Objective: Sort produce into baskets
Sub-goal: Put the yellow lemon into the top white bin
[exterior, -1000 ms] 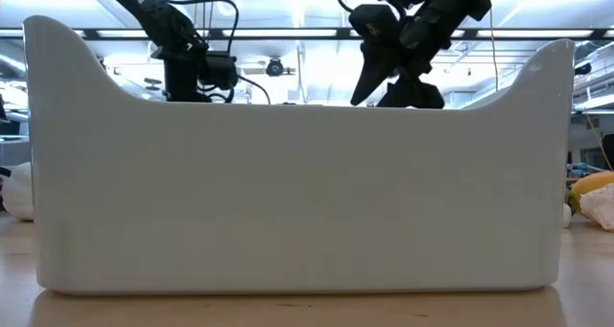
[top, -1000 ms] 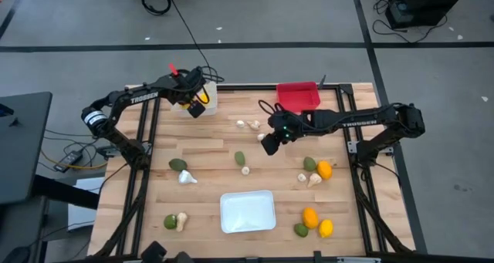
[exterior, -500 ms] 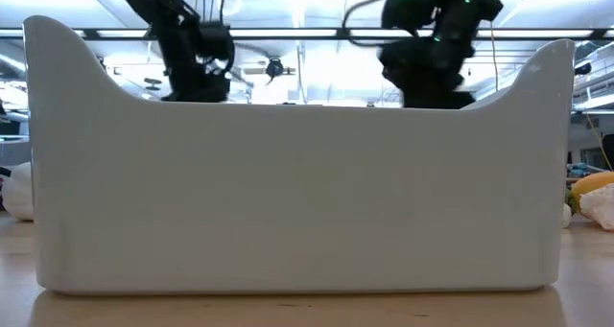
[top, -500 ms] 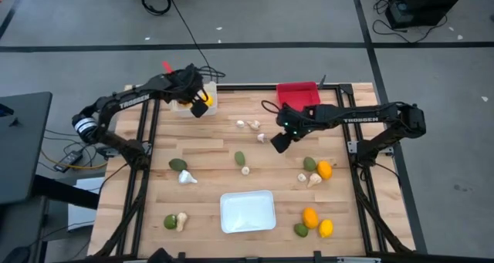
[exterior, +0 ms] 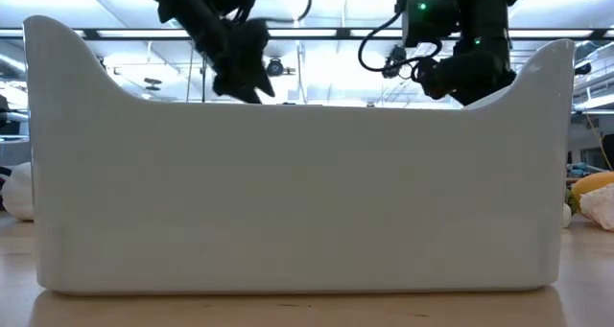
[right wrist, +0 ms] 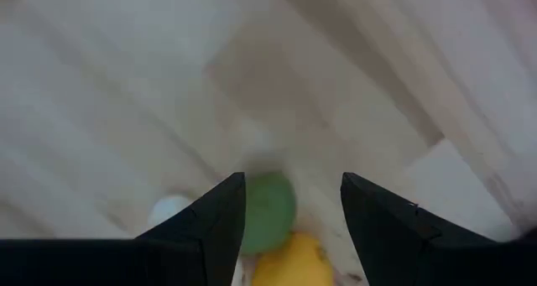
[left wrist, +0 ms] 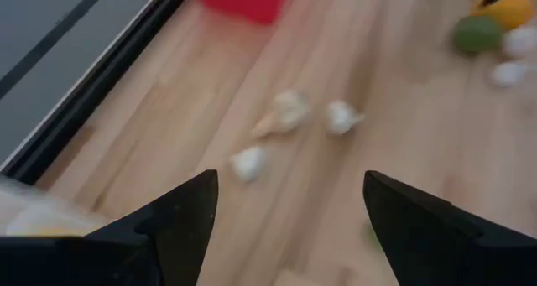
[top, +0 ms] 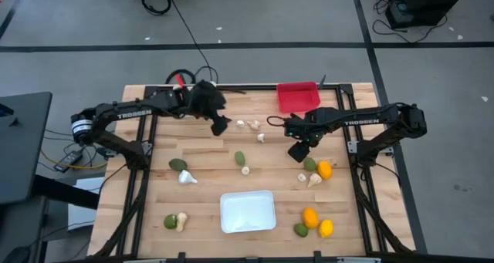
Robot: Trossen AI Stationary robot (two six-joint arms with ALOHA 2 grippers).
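Now the right gripper point(top: 298, 151), fingers apart and empty, hangs just left of a green fruit point(top: 309, 163); the left gripper point(top: 220, 127), open too, is left of 3 garlic bulbs point(top: 255, 125).

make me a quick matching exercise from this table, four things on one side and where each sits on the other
Things
1. red bin
2. shallow white tray
3. left pincer
4. right pincer

Places
a. near edge of the table, middle
b. above a green fruit and an orange fruit
c. far edge of the table
d. beside three whitish bulbs

Pairs: 1-c, 2-a, 3-d, 4-b
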